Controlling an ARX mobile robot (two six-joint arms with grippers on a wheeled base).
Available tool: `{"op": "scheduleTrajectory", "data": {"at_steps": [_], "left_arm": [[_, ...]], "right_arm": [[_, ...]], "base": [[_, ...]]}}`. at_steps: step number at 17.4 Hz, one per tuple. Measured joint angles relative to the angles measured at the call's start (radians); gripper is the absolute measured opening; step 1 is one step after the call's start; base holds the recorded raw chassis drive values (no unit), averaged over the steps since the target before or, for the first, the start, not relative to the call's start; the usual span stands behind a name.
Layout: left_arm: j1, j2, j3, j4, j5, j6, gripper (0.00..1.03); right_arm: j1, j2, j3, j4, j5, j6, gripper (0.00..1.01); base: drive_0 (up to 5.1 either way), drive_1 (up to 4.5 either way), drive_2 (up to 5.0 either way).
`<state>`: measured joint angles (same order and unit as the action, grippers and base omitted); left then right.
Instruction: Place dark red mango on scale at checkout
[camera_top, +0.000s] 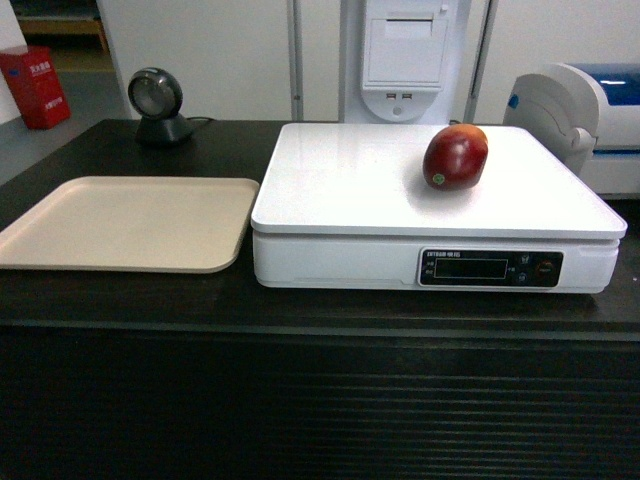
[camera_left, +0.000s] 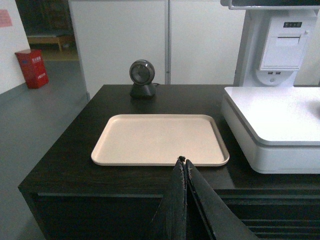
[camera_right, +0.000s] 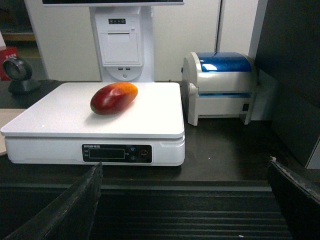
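Judging from the head view, the placing looks done: the glossy dark red oval mango (camera_top: 456, 156) rests on the wide white platform of the boxy white scale (camera_top: 350, 190), toward its 2 o'clock corner, on the dark brown-black checkout counter (camera_top: 130, 300). Neither gripper shows here. What remains, I judge, is to keep both arms clear so nothing nudges the fruit or loads the platform.

Left wrist view: the left gripper (camera_left: 184, 161) has its dark fingers pressed together, holding nothing, at the near edge of the flat beige tray (camera_left: 120, 145); the scale sits at its 2 o'clock, the mango out of view.

Right wrist view: the right gripper (camera_right: 185, 172) stands spread wide and bare, the mango well apart at its 11 o'clock.
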<state>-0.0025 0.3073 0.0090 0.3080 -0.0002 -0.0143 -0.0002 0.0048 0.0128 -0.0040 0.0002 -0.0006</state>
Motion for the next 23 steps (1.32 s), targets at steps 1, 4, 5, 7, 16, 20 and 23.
{"op": "scheduleTrajectory", "data": {"at_steps": [1,4,5,7,16,20,23], "left_arm": [[0.0,-0.008,0.0,-0.005,0.0,0.0,0.02],[0.0,-0.069,0.0,-0.07,0.0,0.0,0.02],[0.0,-0.09,0.0,-0.086,0.0,0.0,0.02],[0.0,-0.129,0.0,-0.131,0.0,0.0,0.02],[0.0,-0.297,0.0,-0.312,0.0,0.0,0.29],[0.0,-0.297,0.0,-0.311,0.0,0.0,0.78],[0.0,-0.297,0.0,-0.311,0.0,0.002,0.99]], "right_arm": [[0.0,0.0,0.0,0.0,0.0,0.0,0.98],[0.0,0.0,0.0,0.0,0.0,0.0,0.98],[0.0,0.0,0.0,0.0,0.0,0.0,0.98],[0.0,0.0,0.0,0.0,0.0,0.0,0.98],[0.0,0.0,0.0,0.0,0.0,0.0,0.98],[0.0,0.0,0.0,0.0,0.0,0.0,0.98],[0.0,0.0,0.0,0.0,0.0,0.0,0.98]], "base": [[0.0,0.0,0.0],[0.0,0.0,0.0],[0.0,0.0,0.0],[0.0,0.0,0.0],[0.0,0.0,0.0],[0.0,0.0,0.0],[0.0,0.0,0.0]]}}
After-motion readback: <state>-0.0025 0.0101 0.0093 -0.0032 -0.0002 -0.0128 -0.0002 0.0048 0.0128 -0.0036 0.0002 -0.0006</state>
